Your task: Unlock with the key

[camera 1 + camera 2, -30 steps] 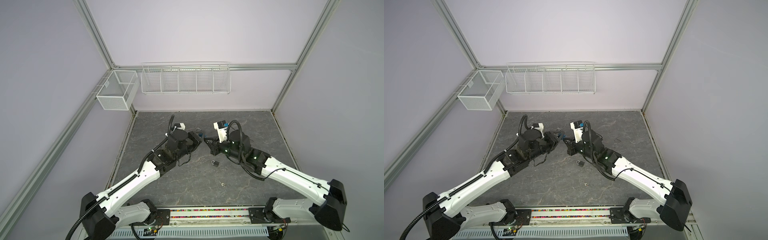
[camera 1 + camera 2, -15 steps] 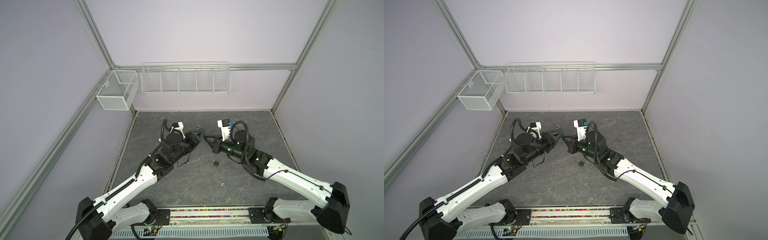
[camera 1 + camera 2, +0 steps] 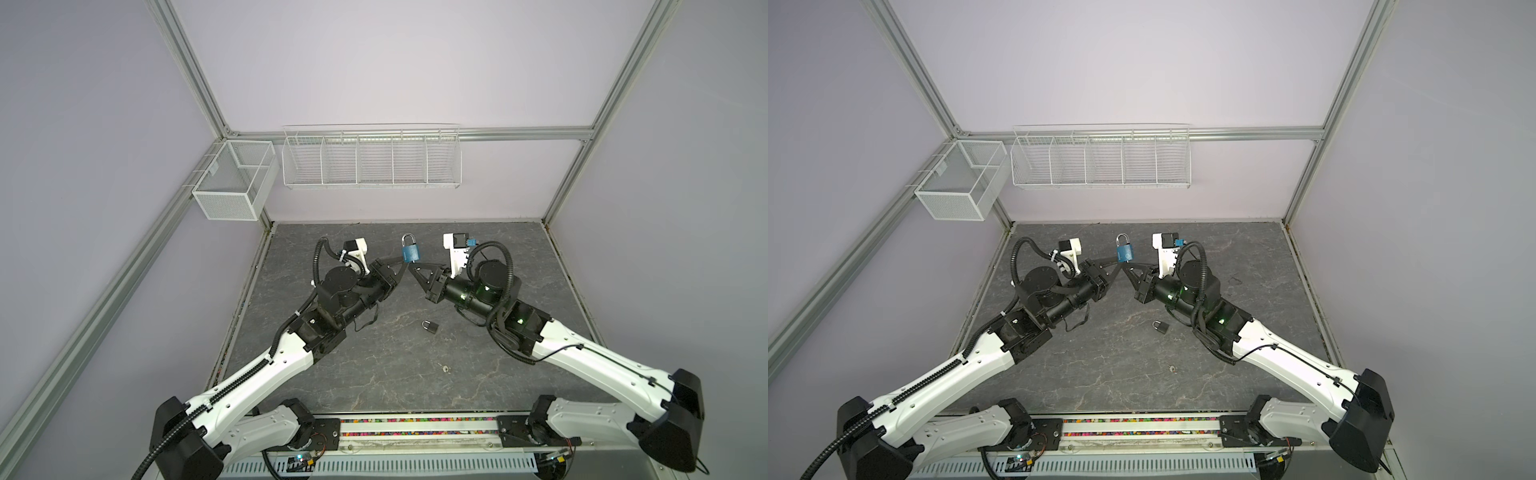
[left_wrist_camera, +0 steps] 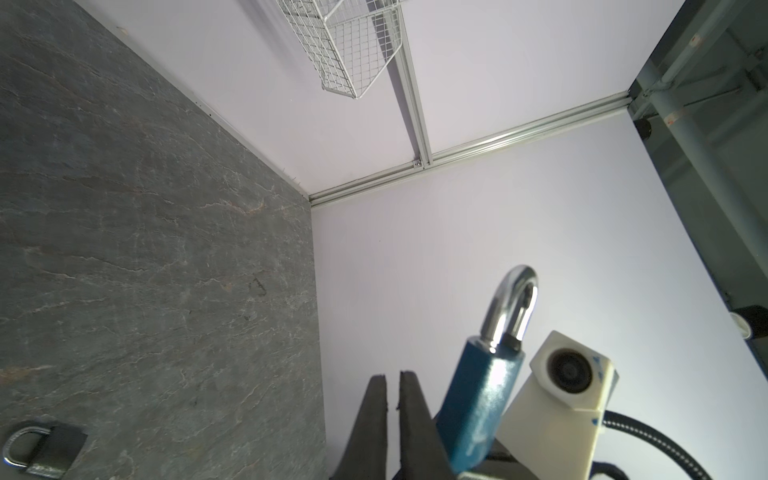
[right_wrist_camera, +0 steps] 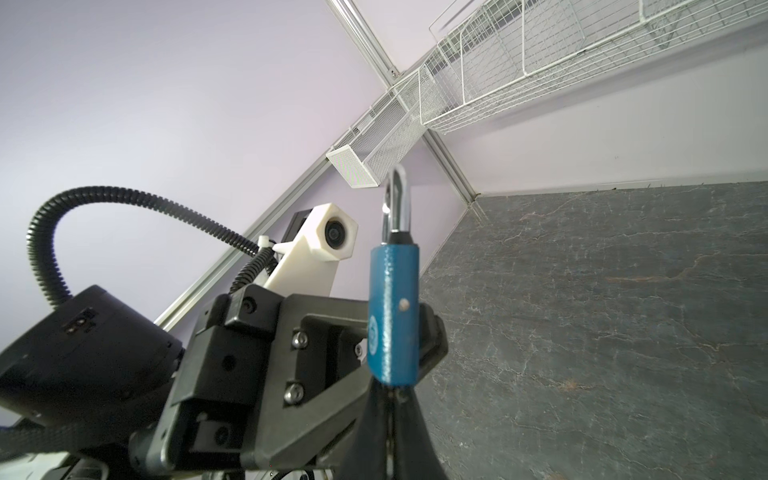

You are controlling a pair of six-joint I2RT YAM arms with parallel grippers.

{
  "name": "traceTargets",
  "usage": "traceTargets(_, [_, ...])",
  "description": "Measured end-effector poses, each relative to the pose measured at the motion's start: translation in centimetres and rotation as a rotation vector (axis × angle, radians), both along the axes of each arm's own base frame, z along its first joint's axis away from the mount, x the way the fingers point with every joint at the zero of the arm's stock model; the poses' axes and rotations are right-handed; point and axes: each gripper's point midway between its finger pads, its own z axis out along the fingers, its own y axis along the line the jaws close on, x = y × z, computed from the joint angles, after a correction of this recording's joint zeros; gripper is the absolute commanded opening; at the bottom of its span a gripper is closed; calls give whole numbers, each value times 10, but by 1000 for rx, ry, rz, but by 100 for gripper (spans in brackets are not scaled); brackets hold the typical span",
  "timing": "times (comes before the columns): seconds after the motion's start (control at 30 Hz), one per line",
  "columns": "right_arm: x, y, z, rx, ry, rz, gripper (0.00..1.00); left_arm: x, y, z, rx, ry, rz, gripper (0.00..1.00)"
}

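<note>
Blue padlock (image 3: 410, 252) aloft above mid-table (image 3: 374, 374), shackle up. Right claw (image 5: 391, 395) clenched at its base, carrying it; on key or body, cannot tell. Left claw (image 4: 392, 401) nearly closed, empty, just beside; probably positioned to brace body for turning. Dark padlock (image 3: 430, 326) lies below.

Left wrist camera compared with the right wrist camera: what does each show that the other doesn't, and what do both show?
Only the left wrist view: the small gray padlock lying flat, and the right arm's wrist camera. Only the right wrist view: the fine-mesh basket and the left arm's wrist camera. Both: the blue padlock, the long wire rack and the dark stone tabletop.
</note>
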Motion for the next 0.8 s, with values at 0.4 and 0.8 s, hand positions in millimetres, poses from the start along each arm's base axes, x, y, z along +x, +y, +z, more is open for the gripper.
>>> traceTargets(0.4, [7, -14, -24, -176, 0, -70, 7, 3, 23, -23, 261, 27, 85, 46])
traceTargets(0.8, [8, -11, -19, -294, -17, -53, 7, -3, 10, 23, 413, -123, 55, 77])
